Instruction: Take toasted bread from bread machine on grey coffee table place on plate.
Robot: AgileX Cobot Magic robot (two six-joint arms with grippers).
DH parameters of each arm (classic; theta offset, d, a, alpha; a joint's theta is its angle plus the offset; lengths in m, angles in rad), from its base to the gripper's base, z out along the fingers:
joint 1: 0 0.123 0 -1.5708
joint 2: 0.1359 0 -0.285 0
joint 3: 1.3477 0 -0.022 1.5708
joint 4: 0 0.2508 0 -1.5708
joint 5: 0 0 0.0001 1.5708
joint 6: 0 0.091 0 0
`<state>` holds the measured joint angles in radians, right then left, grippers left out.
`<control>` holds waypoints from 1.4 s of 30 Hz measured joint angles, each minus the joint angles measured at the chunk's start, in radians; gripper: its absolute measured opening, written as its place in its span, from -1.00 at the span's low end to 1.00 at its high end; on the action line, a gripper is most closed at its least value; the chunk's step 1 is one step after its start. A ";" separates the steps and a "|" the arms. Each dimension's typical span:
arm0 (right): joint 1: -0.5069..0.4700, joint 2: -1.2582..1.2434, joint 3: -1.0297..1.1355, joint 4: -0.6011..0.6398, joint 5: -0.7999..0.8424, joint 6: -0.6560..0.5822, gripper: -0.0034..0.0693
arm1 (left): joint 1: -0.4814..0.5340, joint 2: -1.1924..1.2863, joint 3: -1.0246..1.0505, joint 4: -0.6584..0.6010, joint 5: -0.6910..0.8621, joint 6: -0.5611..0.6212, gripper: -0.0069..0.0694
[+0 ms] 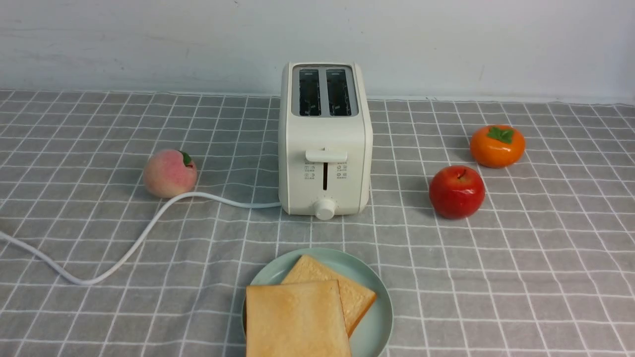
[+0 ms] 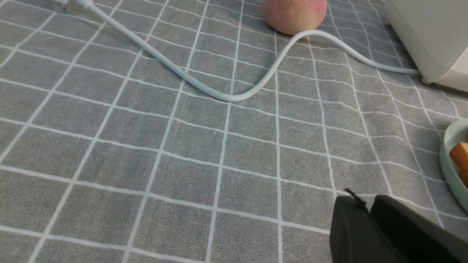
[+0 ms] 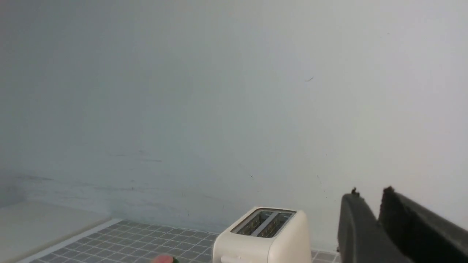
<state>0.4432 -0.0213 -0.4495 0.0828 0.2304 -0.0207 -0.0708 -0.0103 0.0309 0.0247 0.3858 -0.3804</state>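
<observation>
Two slices of toasted bread (image 1: 297, 317) (image 1: 347, 292) lie overlapping on the mint-green plate (image 1: 377, 317) at the near edge of the grey coffee table (image 1: 521, 277). Behind the plate stands the bread machine (image 1: 325, 144), both slots empty. No arm shows in the front view. My left gripper (image 2: 365, 202) hovers low over the cloth beside the plate (image 2: 451, 160), its jaws almost together and empty; a toast edge (image 2: 461, 157) shows there. My right gripper (image 3: 370, 193) is raised facing the wall, with a narrow gap between its jaws and nothing in it, the bread machine (image 3: 263, 237) below it.
A peach (image 1: 169, 173) sits left of the bread machine, and the white power cord (image 1: 124, 248) loops from it to the left edge. A red apple (image 1: 456, 192) and an orange persimmon (image 1: 497, 145) stand to the right. A white wall closes off the back.
</observation>
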 joint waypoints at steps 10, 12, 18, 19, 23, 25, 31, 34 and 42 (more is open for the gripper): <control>-0.146 0.002 0.376 -0.011 -0.031 -0.007 -0.61 | 0.000 0.000 0.000 0.000 0.004 0.000 -0.63; -0.200 0.002 0.428 -0.011 -0.028 -0.007 -0.61 | 0.000 0.000 0.000 0.000 0.004 0.000 -0.63; -0.462 0.004 0.468 -0.007 0.138 0.008 -0.61 | 0.000 0.000 0.000 0.000 0.005 0.000 -0.61; -0.479 0.004 0.468 -0.007 0.139 0.008 -0.60 | 0.000 0.000 0.000 0.000 0.006 0.000 -0.61; -0.505 0.004 0.468 -0.003 0.141 0.011 -0.59 | 0.000 0.000 0.000 0.000 0.006 0.000 -0.60; -0.507 0.004 0.466 -0.001 0.146 0.011 -0.58 | 0.000 0.000 0.000 0.000 0.006 0.000 -0.59; -0.507 0.004 0.466 0.003 0.148 0.011 -0.56 | 0.000 0.000 0.000 0.000 0.006 0.000 -0.58; -0.507 0.004 0.466 0.003 0.148 0.011 -0.55 | 0.000 0.000 0.000 0.000 0.007 0.000 -0.58; -0.507 0.004 0.466 0.003 0.148 0.011 -0.52 | 0.000 0.000 0.000 0.000 0.007 0.000 -0.55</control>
<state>-0.0636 -0.0169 0.0168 0.0862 0.3782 -0.0096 -0.0708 -0.0103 0.0309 0.0247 0.3928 -0.3804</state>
